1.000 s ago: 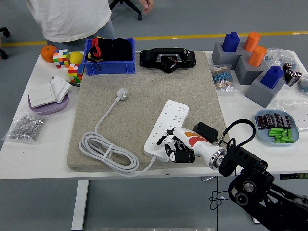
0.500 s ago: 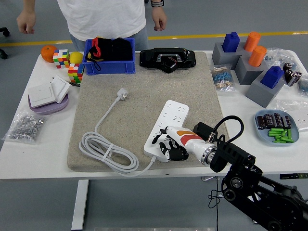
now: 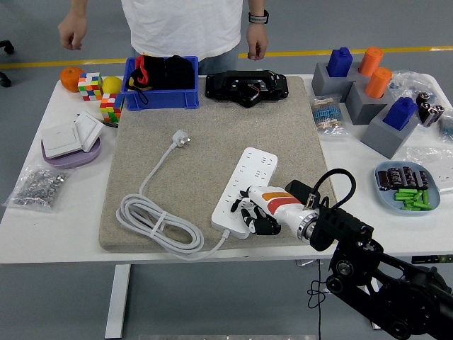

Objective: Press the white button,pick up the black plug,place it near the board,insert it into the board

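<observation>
On the grey mat (image 3: 212, 142), the right hand (image 3: 256, 216), fingers curled and empty, has slid onto the power strip's (image 3: 244, 188) near end, seemingly pressing its button, black plug (image 3: 303, 191) untouched beside.

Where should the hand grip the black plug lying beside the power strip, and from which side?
Probably across the black plug's boxy body, coming from above. It lies flat on the mat right of the power strip, with the right hand beside it; its prongs aren't visible.
</observation>
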Robot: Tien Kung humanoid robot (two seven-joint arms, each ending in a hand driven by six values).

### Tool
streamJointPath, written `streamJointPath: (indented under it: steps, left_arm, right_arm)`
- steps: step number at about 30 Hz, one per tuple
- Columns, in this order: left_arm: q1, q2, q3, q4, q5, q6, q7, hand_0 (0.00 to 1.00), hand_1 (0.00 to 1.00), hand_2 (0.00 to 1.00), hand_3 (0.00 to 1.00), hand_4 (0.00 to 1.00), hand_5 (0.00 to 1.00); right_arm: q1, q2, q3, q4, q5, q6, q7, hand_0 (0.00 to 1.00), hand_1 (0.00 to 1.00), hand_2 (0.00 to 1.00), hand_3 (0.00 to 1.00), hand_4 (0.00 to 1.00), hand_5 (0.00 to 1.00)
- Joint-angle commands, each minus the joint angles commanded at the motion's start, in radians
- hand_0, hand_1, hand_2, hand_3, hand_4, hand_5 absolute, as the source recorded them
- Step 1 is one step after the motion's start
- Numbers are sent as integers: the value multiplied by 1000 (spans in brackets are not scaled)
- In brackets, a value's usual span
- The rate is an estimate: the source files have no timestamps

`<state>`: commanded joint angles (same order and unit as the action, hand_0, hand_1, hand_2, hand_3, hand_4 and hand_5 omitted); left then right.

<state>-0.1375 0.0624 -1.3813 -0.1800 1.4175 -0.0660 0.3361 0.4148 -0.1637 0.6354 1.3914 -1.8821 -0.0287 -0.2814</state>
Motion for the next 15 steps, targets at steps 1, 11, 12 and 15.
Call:
streamJointPath:
  steps: [1,11,12,15]
  left_arm:
    - [0,0,0,0,-1,0,0,708,663,589,683,647,289]
    - [1,-3,-2,0,-1,1,0,707,663,589,683,647,290]
    - [1,-3,-2,0,-2,1,0,707,663,589,683,647,290]
    - [0,-3,-2,0,-1,1,0,708,663,589,684,647,290]
  right_arm:
    - [0,-1,-1,-1,2,3,1,2,2,98,597,339,2]
    - [-8,-9,-5,21,30,20,1,2,2,99,593,336,2]
    - [-8,-10,-4,27,31,20,1,2,2,99,593,336,2]
    - [-9,-12,-2,36,36,20,1,2,2,98,589,335,2]
